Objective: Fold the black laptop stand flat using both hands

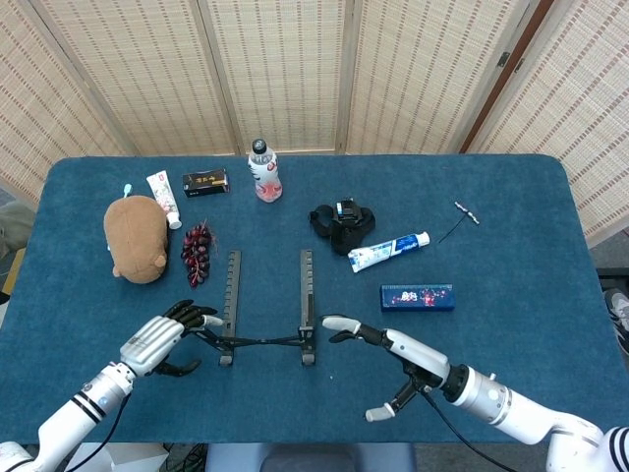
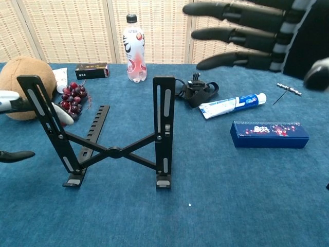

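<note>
At nine and three o'clock of the upright black metal laptop stand (image 1: 265, 313), my empty, spread left hand (image 1: 162, 340) should reach the left upright and my right hand (image 1: 398, 351) should stay clear.

A table (image 1: 511, 206) covered in deep blue cloth is filling the foreground, while woven beige folding screens (image 1: 285, 69) with pale wooden frames are standing right behind its far edge, evenly lit; a dark brown post (image 1: 496, 84) is leaning at the right

left hand (image 1: 155, 340): silver-grey back, black fingers (image 1: 197, 311), pale tips
right hand (image 1: 401, 356): the same
forearms: white, black bands
</note>
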`<control>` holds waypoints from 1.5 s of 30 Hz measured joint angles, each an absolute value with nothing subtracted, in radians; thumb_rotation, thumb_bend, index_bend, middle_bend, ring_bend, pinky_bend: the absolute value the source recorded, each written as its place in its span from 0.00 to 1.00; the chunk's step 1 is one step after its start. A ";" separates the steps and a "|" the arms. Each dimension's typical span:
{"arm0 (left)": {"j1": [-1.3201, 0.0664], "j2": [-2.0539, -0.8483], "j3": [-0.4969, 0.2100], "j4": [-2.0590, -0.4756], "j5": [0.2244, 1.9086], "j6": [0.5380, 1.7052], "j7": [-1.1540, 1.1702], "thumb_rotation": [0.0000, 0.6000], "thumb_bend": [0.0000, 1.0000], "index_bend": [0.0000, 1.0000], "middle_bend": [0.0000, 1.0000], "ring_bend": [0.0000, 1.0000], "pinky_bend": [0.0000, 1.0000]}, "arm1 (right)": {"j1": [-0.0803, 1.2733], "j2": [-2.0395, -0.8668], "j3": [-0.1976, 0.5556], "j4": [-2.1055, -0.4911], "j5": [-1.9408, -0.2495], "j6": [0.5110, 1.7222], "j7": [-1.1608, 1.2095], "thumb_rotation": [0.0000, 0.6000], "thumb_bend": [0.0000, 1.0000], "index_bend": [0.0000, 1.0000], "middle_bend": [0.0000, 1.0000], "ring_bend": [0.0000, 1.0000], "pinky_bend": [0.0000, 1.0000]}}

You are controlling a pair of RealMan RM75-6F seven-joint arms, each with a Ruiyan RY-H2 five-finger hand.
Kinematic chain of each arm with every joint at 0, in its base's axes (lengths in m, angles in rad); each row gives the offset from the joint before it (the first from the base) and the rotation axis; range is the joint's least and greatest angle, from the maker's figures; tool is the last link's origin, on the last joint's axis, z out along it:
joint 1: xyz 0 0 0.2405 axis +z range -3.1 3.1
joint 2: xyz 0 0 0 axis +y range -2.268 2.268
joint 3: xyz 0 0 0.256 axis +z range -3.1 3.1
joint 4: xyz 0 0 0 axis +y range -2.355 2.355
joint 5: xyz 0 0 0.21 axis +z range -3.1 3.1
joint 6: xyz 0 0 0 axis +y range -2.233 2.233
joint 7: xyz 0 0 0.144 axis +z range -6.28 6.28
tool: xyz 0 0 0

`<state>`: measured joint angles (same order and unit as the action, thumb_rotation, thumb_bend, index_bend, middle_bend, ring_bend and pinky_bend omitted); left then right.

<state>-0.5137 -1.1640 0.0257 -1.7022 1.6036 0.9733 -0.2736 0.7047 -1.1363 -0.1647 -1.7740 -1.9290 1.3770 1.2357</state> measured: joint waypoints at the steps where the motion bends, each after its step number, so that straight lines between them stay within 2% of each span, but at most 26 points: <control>1: -0.519 -1.174 0.027 -1.695 1.600 0.965 -0.272 1.00 0.00 0.00 0.05 0.00 0.16 | 0.703 -1.131 -0.164 -1.778 -1.927 1.381 1.233 1.00 0.32 0.20 0.15 0.12 0.00; 19: -0.539 -1.249 0.067 -1.662 1.596 0.944 -0.297 1.00 0.00 0.00 0.05 0.00 0.16 | 0.679 -1.106 -0.168 -1.796 -1.903 1.388 1.210 1.00 0.32 0.21 0.15 0.12 0.00; 34: -0.546 -1.258 0.071 -1.625 1.557 0.930 -0.379 1.00 0.00 0.00 0.05 0.00 0.16 | 0.676 -1.105 -0.161 -1.790 -1.898 1.383 1.216 1.00 0.32 0.21 0.15 0.12 0.00; 45: -0.524 -1.256 0.088 -1.601 1.564 0.970 -0.380 1.00 0.00 0.00 0.05 0.00 0.16 | 0.676 -1.107 -0.157 -1.788 -1.889 1.372 1.210 1.00 0.32 0.22 0.15 0.12 0.00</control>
<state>-0.5237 -1.2560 0.0882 -1.6014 1.5644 0.9696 -0.3798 0.6764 -1.1072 -0.1567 -1.7880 -1.8895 1.3722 1.2096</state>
